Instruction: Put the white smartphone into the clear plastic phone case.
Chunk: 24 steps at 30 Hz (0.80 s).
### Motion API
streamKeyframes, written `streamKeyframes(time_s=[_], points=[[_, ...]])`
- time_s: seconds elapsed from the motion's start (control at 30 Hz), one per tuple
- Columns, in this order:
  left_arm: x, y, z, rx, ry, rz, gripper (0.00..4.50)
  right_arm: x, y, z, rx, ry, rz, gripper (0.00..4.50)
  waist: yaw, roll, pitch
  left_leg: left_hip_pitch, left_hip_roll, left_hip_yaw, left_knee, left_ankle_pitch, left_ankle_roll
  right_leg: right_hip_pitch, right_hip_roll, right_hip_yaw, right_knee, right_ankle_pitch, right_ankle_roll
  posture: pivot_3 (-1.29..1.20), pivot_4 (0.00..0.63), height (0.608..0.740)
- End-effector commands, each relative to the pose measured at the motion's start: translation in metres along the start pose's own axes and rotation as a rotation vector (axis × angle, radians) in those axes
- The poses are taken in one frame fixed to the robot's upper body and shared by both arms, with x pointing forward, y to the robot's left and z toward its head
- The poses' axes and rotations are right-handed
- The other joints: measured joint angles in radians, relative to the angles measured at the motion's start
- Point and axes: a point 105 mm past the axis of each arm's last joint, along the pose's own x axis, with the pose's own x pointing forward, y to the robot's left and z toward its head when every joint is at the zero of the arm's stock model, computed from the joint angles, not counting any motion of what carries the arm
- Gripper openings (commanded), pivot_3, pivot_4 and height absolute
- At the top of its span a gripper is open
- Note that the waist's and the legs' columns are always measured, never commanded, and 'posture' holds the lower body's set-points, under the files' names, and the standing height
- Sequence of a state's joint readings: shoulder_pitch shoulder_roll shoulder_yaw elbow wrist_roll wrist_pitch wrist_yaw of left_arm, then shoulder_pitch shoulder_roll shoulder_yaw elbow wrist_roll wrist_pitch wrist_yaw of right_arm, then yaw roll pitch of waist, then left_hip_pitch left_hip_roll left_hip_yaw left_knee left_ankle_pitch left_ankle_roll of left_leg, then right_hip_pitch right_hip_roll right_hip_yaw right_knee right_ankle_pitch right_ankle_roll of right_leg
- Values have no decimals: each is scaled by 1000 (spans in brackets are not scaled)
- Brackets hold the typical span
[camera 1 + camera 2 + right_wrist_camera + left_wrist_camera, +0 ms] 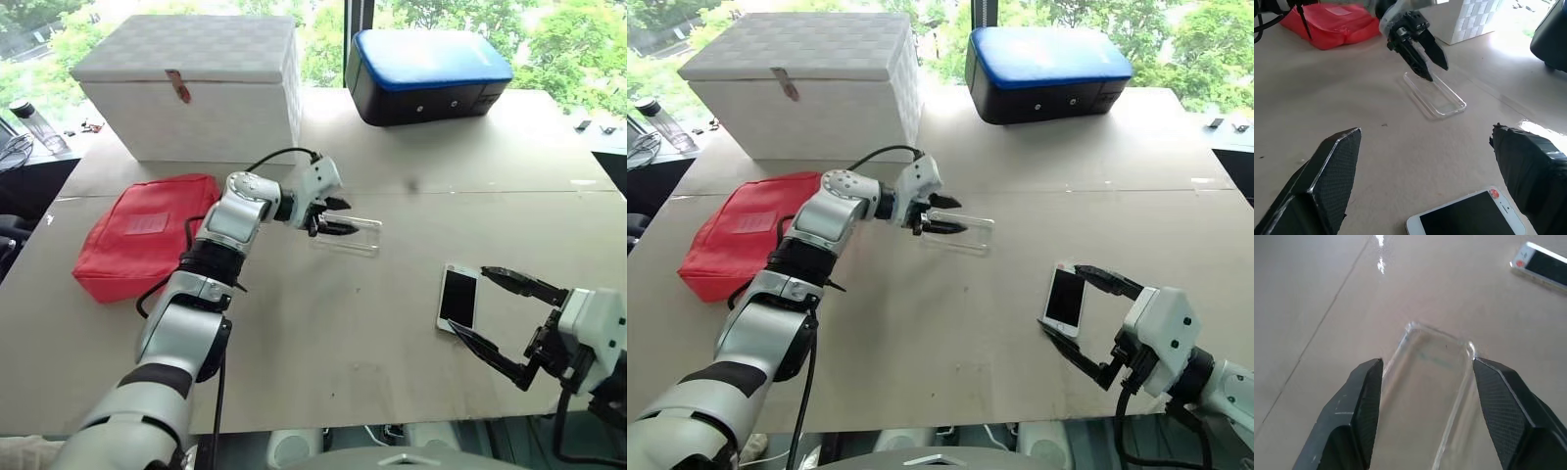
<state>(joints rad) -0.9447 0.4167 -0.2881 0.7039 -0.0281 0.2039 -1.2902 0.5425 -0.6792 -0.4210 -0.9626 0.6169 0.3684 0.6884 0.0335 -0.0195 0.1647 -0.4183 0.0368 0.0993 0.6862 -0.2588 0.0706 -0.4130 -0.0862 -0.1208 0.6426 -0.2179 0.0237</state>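
A wide beige desk (372, 323) stood before a window with green trees behind it. Near its middle lay the clear plastic phone case (348, 235), a thin transparent shell with rounded corners, flat on the surface. The left tool (333, 217) hung at the case's near end, its two black fingers (1364, 401) spread apart on either side of the case's rim; in the left wrist view there was a slim gap between each finger and the plastic, so nothing was pinched.

The white smartphone (458, 298), a small flat rectangle with a dark screen and white bezel, lay face up on the desk toward the robot's right, well apart from the case. The right tool (495, 308) rested just beside it with its black fingers spread wide, empty, the phone's lower edge lying near the gap between them.

Farther back sat a white woven box with a lid (191, 83) on the left and a black box with a blue top (426, 73) on the right. A red fabric pouch (137, 235) lay in front of the white box, beside the left arm.
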Motion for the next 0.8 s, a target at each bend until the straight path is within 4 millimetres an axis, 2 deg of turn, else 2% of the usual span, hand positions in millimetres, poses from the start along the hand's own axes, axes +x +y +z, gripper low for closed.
streamKeyframes(time_s=[0.03,0.13,0.17,0.23,0.3,0.43,0.53,0.67,0.8], points=[[10,-2,-5,53,-7,-53,2936,-8,-5,2,-36,9,-47,4500,8,-1,0,-1,0,0,1,0,1,0,0,0,0,1,1,0,150,740],[14,-3,-24,29,45,-57,2243,-14,-6,2,-44,24,-73,4500,11,-1,0,-3,0,-1,2,-1,1,0,0,-1,-1,1,2,0,150,740],[15,-4,-28,19,57,-57,1787,-16,-6,1,-45,28,-79,4500,9,-1,0,-2,0,0,2,-1,2,0,0,-2,-1,1,2,0,150,740],[17,-2,-25,-37,29,-47,874,-18,-5,0,-47,34,-88,4500,6,-2,-1,-1,0,0,2,-1,2,0,0,-2,-1,0,2,0,150,740],[17,-7,-12,-141,-29,-83,26,-18,-5,0,-54,32,-100,4500,7,-2,-1,0,0,0,2,-1,2,0,0,-2,0,0,3,0,150,740],[11,-28,6,-258,-71,-133,26,-16,-3,0,-37,17,-108,4500,-1,-1,-1,0,1,-1,2,-1,2,0,0,0,1,0,1,0,150,740],[1,-53,11,-300,-58,-167,26,-16,-8,-14,25,76,-124,4500,-14,-1,-1,0,2,-2,1,-1,1,0,-1,2,1,-1,1,0,150,740],[-3,-64,6,-319,-22,-87,26,-16,-32,-30,34,140,-254,4500,-17,0,-1,0,1,-2,1,2,-3,0,-1,2,1,0,1,0,150,740],[-2,-71,-8,-237,12,-14,26,-15,-34,-39,54,174,-276,4500,-16,1,-2,2,1,-2,1,0,1,0,-2,3,1,-2,-1,0,150,740]])
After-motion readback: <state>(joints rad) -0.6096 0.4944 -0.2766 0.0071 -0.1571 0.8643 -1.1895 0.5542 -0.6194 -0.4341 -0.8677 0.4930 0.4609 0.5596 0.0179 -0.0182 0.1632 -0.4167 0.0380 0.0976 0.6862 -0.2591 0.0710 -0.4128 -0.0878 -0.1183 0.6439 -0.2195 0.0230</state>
